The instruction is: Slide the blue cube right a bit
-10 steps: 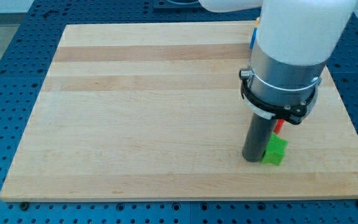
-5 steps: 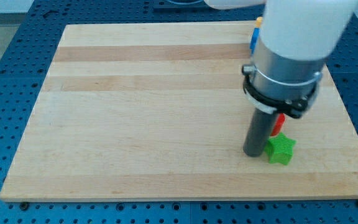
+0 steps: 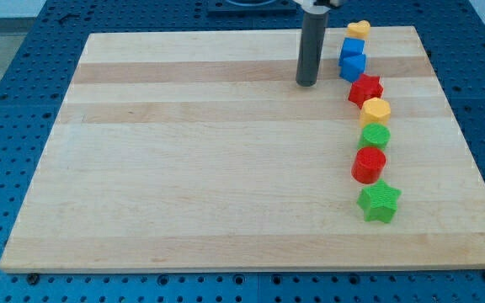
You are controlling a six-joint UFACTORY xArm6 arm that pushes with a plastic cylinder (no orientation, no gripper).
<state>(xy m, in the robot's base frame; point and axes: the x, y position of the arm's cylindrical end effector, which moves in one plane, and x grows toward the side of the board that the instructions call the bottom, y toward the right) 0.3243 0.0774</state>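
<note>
Two blue blocks stand at the view's top right: an upper one (image 3: 354,46) and a lower triangular one (image 3: 352,66), touching each other. My tip (image 3: 307,84) rests on the board to the left of the lower blue block, a short gap apart and slightly below its level. The rod rises straight up out of the view's top.
A column of blocks runs down the board's right side: a yellow block (image 3: 358,29) at the top, then the blue ones, a red star (image 3: 365,88), a yellow block (image 3: 375,109), a green block (image 3: 375,135), a red cylinder (image 3: 369,164), a green star (image 3: 379,202). The wooden board (image 3: 183,168) lies on a blue perforated table.
The arm has moved from beside the green star at the lower right up to the top of the board, uncovering the column of blocks. The green star shifted slightly right earlier.
</note>
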